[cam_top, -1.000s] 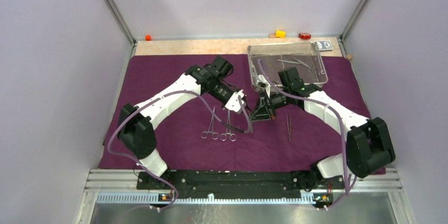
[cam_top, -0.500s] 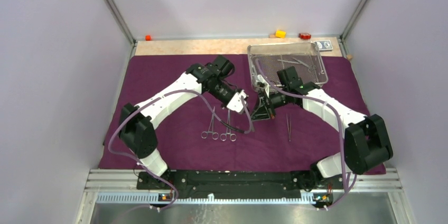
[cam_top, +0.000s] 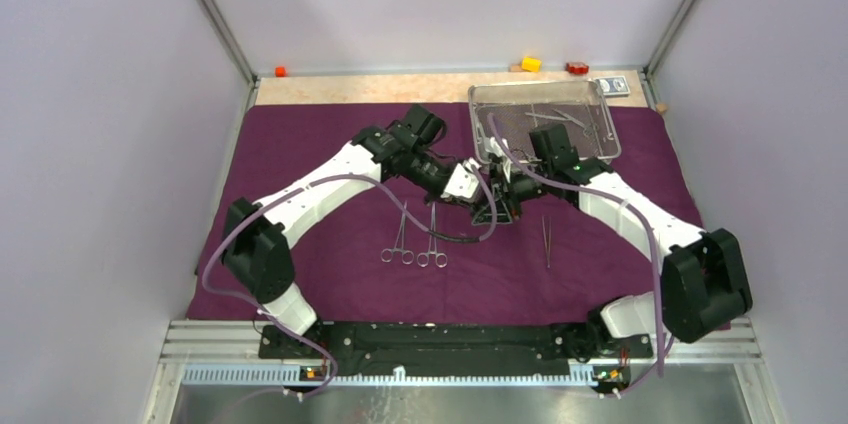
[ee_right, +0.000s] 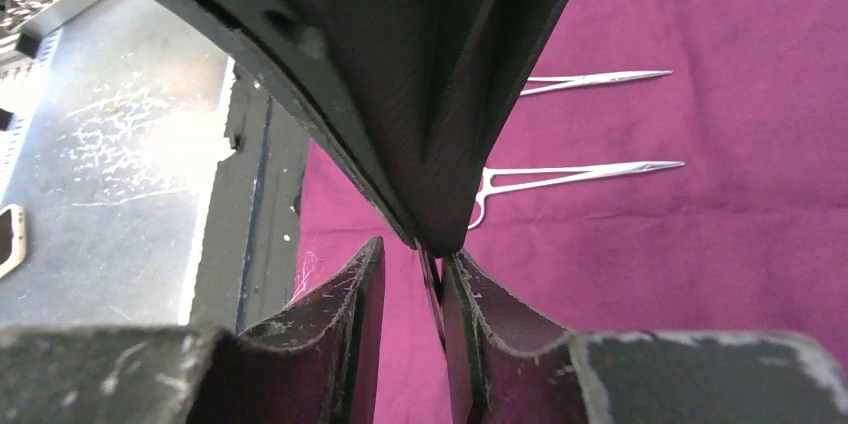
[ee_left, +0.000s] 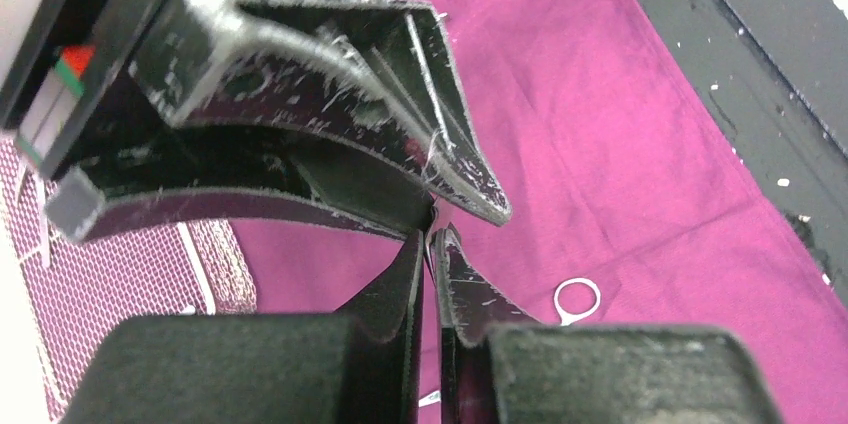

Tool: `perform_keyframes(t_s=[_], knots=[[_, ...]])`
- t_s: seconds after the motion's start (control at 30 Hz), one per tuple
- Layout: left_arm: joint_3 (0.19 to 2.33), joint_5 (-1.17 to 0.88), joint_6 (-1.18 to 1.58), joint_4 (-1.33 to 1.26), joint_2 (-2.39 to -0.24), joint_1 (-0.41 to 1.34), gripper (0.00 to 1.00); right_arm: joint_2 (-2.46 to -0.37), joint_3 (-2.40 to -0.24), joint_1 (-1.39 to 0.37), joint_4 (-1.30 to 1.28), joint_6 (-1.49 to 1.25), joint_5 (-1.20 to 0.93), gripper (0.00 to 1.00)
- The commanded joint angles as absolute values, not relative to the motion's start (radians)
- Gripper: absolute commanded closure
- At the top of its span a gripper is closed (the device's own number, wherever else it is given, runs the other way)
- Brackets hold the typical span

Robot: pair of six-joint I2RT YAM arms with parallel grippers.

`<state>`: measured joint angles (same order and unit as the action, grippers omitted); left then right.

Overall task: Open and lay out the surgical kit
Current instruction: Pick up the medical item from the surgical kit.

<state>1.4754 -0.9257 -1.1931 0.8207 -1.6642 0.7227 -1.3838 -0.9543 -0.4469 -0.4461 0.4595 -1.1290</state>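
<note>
Left gripper (ee_left: 432, 244) pinches a slim steel instrument (ee_right: 430, 294); your right gripper (ee_right: 412, 254) stands parted around it. Shiny clamps (ee_right: 590, 173) lie near-to-far, rings at the near end.

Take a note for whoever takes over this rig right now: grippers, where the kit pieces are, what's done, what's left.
Left gripper: shut on a thin steel tool, tip to tip with the other gripper above the cloth.
Right gripper: jaws slightly open around the same tool.
Cloth: spread flat, with the tray at its far right.
Done: two clamps and tweezers lie on the cloth.
Left: finish the pass, lay this tool down, then take out the several tools in the tray.
</note>
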Motion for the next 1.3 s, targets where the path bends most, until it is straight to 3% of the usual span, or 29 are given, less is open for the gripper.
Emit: perform_keyframes(t_s=[0.0, 0.1, 0.33, 0.67, 0.9, 1.27], knots=[[1.421, -0.891, -1.006, 0.652, -1.584, 0.726, 1.0, -1.308, -0.944, -0.462, -0.352, 0.443, -1.116, 0.73], [1.393, -0.83, -0.925, 0.604, -1.56, 0.724, 1.0, -1.297, -0.937, -0.462, -0.357, 0.452, -1.093, 0.71], [1.391, -0.789, -0.731, 0.554, -1.548, 0.711, 1.0, -1.259, -0.934, -0.462, -0.359, 0.487, -0.995, 0.5], [1.378, -0.808, -0.348, 0.429, -1.527, 0.678, 1.0, -1.099, -0.852, -0.46, -0.211, 0.414, -0.769, 0.39], [1.281, -0.762, -0.033, 0.219, -1.462, 0.633, 1.0, -1.085, -0.854, -0.46, -0.182, 0.38, -0.747, 0.38], [1.33, -0.77, 0.226, 0.231, -1.545, 0.615, 1.0, -1.05, -0.879, -0.47, -0.164, 0.395, -0.572, 0.42]])
